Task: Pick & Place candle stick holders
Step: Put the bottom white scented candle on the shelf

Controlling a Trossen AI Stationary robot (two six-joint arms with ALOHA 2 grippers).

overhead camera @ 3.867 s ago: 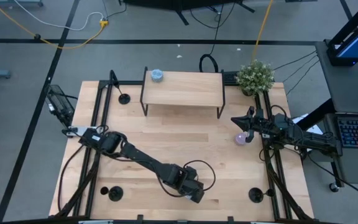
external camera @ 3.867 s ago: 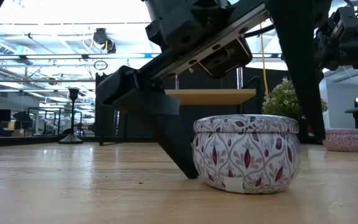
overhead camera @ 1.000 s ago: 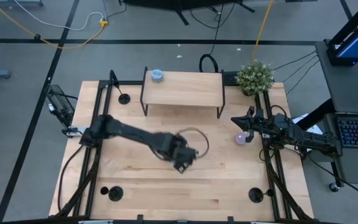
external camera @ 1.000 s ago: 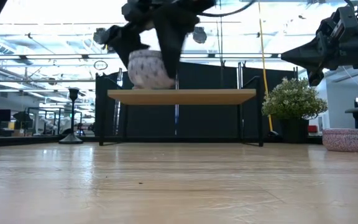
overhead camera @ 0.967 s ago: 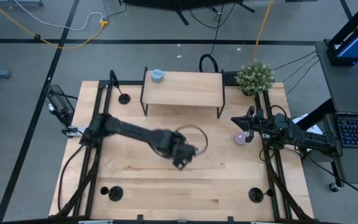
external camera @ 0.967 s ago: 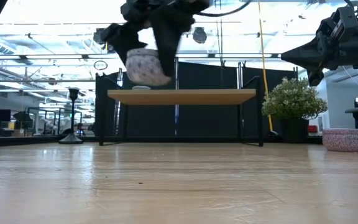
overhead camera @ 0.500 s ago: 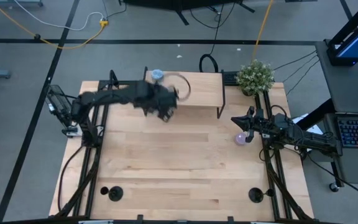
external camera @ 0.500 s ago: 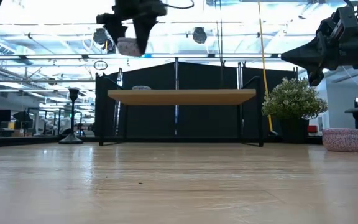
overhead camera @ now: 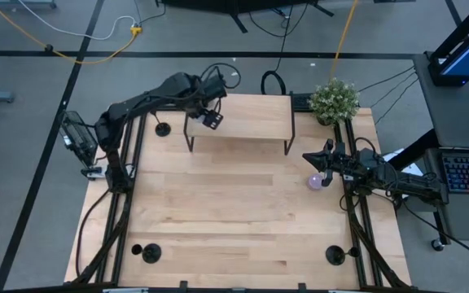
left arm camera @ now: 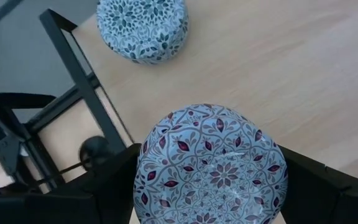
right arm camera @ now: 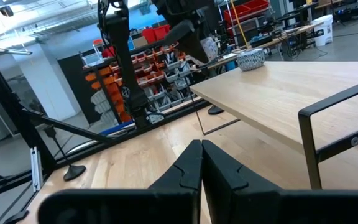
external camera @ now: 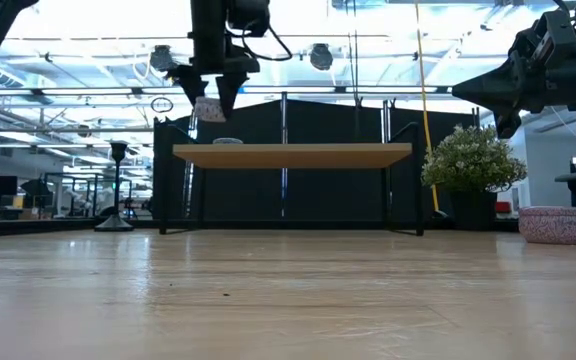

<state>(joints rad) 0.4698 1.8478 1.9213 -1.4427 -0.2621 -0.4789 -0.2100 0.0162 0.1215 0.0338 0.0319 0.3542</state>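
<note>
My left gripper (overhead camera: 211, 120) is shut on a white tin with a maroon leaf pattern (left arm camera: 211, 167) and hovers over the left end of the wooden shelf (overhead camera: 243, 118). A blue-patterned tin (left arm camera: 142, 28) sits on the shelf beside it. Three black candle stick holders stand on their disc bases on the table: one left of the shelf (overhead camera: 163, 129), one near left (overhead camera: 150, 255), one near right (overhead camera: 335, 255). My right gripper (overhead camera: 308, 157) is shut and empty, raised at the table's right, beside a pink tin (overhead camera: 316, 181). My left gripper pinches the tin's round side wall between its two fingers, one finger (left arm camera: 107, 186) on each opposite side. The fingers come from above, pointing down. The tin (external camera: 208, 108) is lifted clear above the shelf top, roughly level, with its lid up.
A potted plant (overhead camera: 334, 99) stands at the far right corner. The shelf's black legs (overhead camera: 188, 134) stand near the far-left holder, which also shows in the left wrist view (left arm camera: 95, 149). Bare tabletop (overhead camera: 234, 212) lies in front of the shelf.
My left gripper has carried the maroon-patterned tin from the tabletop near the middle of the near edge toward the far edge and the left, up over the shelf's left end, then down a little toward the shelf top. The tin stays held and clear. My right arm has kept still.
</note>
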